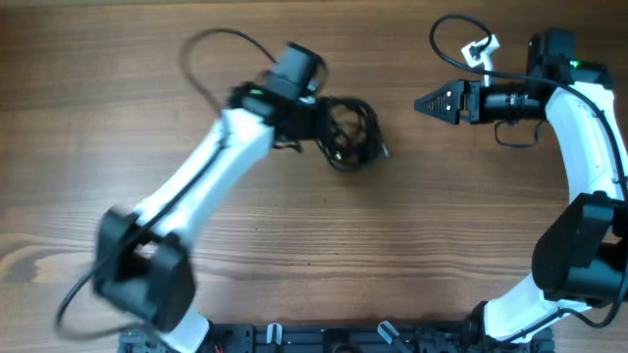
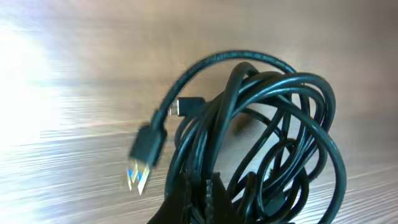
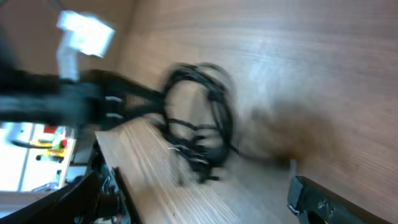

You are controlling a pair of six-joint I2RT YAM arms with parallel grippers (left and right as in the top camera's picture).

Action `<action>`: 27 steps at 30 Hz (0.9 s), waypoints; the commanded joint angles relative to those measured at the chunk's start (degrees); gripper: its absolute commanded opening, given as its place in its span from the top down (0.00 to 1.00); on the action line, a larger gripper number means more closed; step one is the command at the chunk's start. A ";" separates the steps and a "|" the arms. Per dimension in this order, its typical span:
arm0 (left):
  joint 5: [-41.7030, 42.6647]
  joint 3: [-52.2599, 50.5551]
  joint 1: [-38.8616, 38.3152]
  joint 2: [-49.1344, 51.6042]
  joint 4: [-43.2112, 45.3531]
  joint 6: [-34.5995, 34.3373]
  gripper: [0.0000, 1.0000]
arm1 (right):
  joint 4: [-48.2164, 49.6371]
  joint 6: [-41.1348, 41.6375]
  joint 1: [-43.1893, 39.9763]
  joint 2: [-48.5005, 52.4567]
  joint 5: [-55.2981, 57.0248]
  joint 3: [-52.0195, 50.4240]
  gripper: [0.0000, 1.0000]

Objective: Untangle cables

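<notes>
The cables (image 1: 349,131) hang as one knotted black bundle above the wooden table, just right of my left gripper (image 1: 320,122). In the left wrist view the loops (image 2: 323,106) fan out above the left gripper (image 2: 202,194), which is shut with strands pinched between its jaws. A loose plug end (image 2: 148,144) hangs off to the left, blurred. My right gripper (image 1: 438,102) hovers open to the right of the bundle, pointing at it and apart from it. The right wrist view shows the bundle (image 3: 222,121) ahead of the right gripper (image 3: 199,205), whose fingers are spread wide with nothing between them.
The table (image 1: 294,255) is brown wood. A white camera mount sits on the right arm's wrist at the back right. A dark rail (image 1: 324,338) runs along the front edge between the arm bases.
</notes>
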 commanded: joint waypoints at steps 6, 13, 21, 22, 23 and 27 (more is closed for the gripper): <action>12.33 0.22 6.16 -7.41 -4.02 13.00 0.96 | -0.59 3.43 6.25 0.52 -4.92 -0.02 0.19; 8.59 0.09 6.12 -6.67 -8.39 17.22 0.96 | 3.56 11.52 9.29 0.52 -5.29 -0.02 0.65; 7.15 0.09 6.05 -6.67 -9.20 6.51 0.96 | 0.92 13.62 24.46 0.52 13.14 -0.04 0.41; 7.67 0.09 6.05 -6.67 -9.51 6.54 0.96 | 1.84 15.63 25.33 0.52 15.67 -0.07 0.41; 8.31 0.09 6.05 -6.67 -9.79 6.54 0.96 | 2.56 16.79 26.10 0.52 17.38 -0.07 0.43; 4.94 0.09 6.05 -6.67 -11.02 2.08 0.96 | 7.02 17.18 27.47 -0.63 13.11 0.04 0.96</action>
